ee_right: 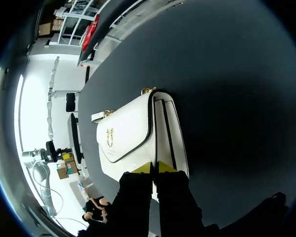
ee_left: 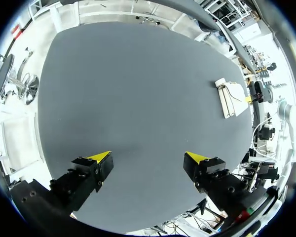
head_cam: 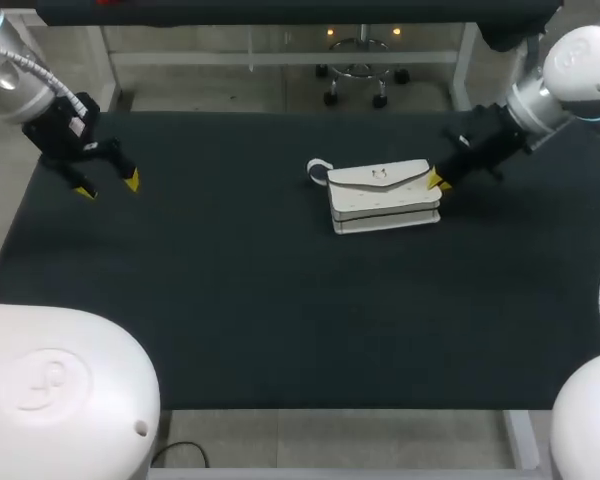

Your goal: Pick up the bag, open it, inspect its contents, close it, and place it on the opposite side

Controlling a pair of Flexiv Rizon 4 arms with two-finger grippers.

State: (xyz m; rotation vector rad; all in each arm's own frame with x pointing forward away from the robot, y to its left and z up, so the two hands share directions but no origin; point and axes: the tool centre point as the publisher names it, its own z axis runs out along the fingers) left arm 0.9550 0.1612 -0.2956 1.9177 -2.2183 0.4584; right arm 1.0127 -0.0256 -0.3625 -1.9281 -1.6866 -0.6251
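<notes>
Lying flat on the dark table (head_cam: 230,300), a little right of its middle, the white bag (head_cam: 383,195) is showing its envelope flap (ee_right: 126,129) upward and closed, with a small gold clasp (ee_right: 110,137) on the flap's middle. A white strap loop (head_cam: 318,170) is sticking out from the bag's left end, flat on the cloth.

The right arm is coming in from the far right corner. The right gripper (head_cam: 438,182) is sitting low at the bag's right end. In the right wrist view its two yellow tips are standing drawn together, almost no gap, right up against the near end of the bag where flap and body meet. An edge of the bag is pinched between them.

The left gripper (head_cam: 105,186) is hanging over bare table near the far left edge, well apart from the bag. Its fingers are standing wide open, nothing between them. From the left wrist view the bag is lying far ahead across the table.
</notes>
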